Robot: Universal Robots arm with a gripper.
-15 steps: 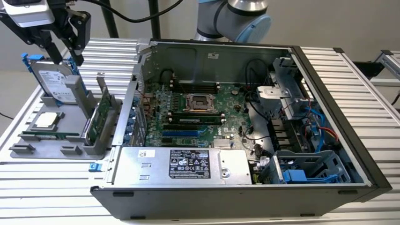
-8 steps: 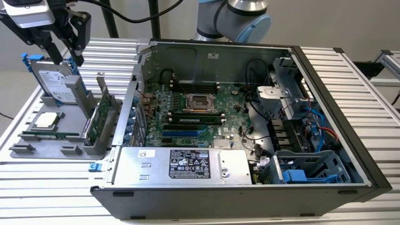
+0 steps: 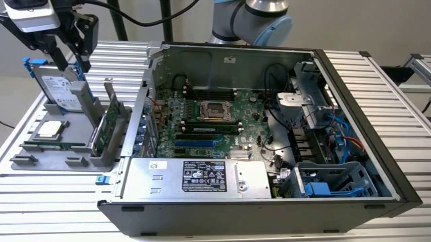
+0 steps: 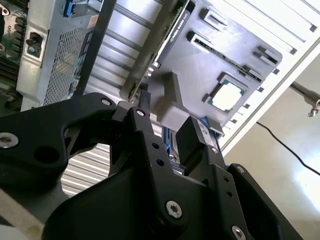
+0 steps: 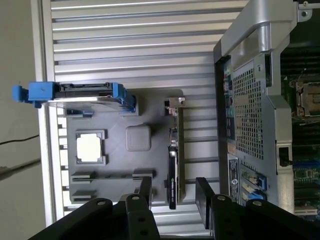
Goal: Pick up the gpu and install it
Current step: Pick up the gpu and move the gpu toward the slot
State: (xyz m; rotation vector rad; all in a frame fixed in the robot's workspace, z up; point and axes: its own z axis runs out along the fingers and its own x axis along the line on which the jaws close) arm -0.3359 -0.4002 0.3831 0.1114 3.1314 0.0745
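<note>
My gripper (image 3: 74, 63) hangs released, its 2 fingers (image 5: 145, 190) spread with nothing between them, above the gray holder (image 3: 40, 162) at the exterior view's left. The gpu (image 3: 110, 118) stands on edge in a slot of that holder, untouched, just beside the open computer case (image 3: 350, 91). The hard drive (image 3: 57, 88) stands in the same holder, with 1 processor chip (image 3: 50, 129) lying flat nearby
</note>
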